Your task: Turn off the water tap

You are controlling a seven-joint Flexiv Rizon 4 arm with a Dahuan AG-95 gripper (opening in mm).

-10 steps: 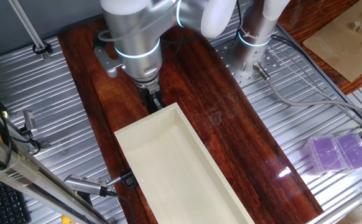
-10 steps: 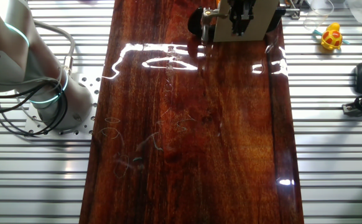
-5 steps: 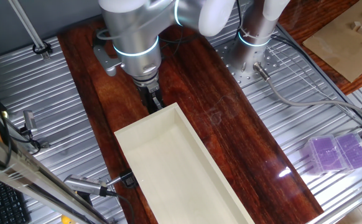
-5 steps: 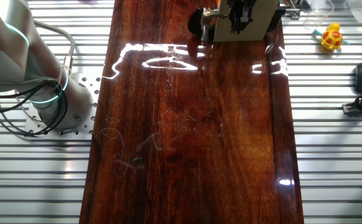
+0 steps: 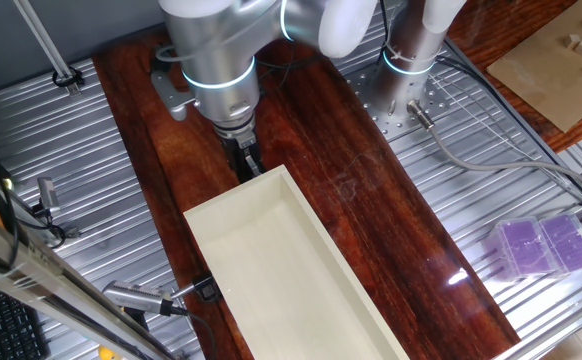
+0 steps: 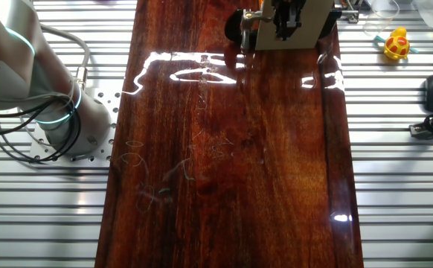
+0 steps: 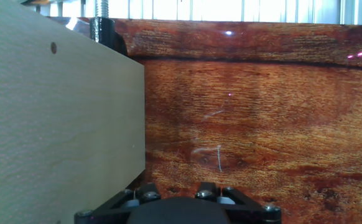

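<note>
My gripper [image 5: 247,162] points down at the far short end of a long cream box [image 5: 301,300], its dark fingers close together just outside the box wall. In the other fixed view the gripper [image 6: 286,21] stands in front of that box end [image 6: 306,39]. The hand view shows the box wall [image 7: 56,124] on the left and bare wood to the right, with the hand's base and both fingers at the bottom. No tap shows clearly. A grey metal piece [image 5: 171,98] lies partly hidden behind the arm.
A black clamp screw [image 7: 103,28] sits by the box end and also shows in the other fixed view [image 6: 235,30]. A metal cylinder [image 5: 131,298] with a black clamp [image 5: 206,290] is at the box's left side. A purple case [image 5: 541,245] lies at the right.
</note>
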